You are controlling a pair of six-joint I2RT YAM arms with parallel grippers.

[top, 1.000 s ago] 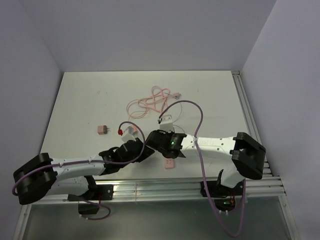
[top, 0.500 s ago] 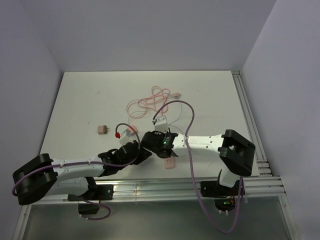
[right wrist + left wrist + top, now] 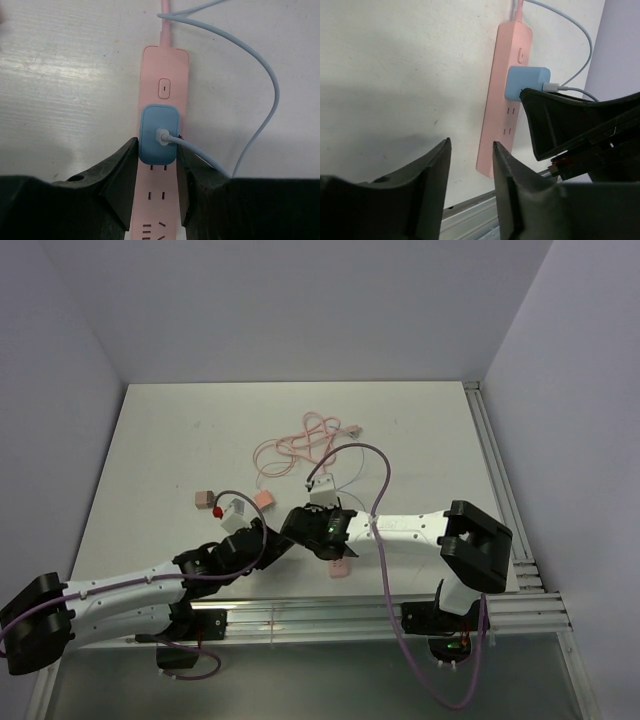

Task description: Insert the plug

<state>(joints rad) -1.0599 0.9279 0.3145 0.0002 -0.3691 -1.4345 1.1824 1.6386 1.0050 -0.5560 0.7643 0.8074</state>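
The pink power strip lies flat on the white table, its switch toward the cord end. A light-blue plug with a pale cable sits seated in the strip's first socket. My right gripper is shut on the plug, one black finger on each side. In the left wrist view the strip and the plug lie ahead and to the right. My left gripper is open, with nothing between its fingers. From above, the right gripper covers the strip's middle and the left gripper is beside it.
A small pink adapter lies to the left. The strip's pink cord coils toward the back. Aluminium rails run along the near edge and down the right side. Purple arm cables loop above both arms.
My left gripper has opened and drawn back toward the near left, away from the strip. The right gripper has shifted slightly left and keeps hold of the plug.
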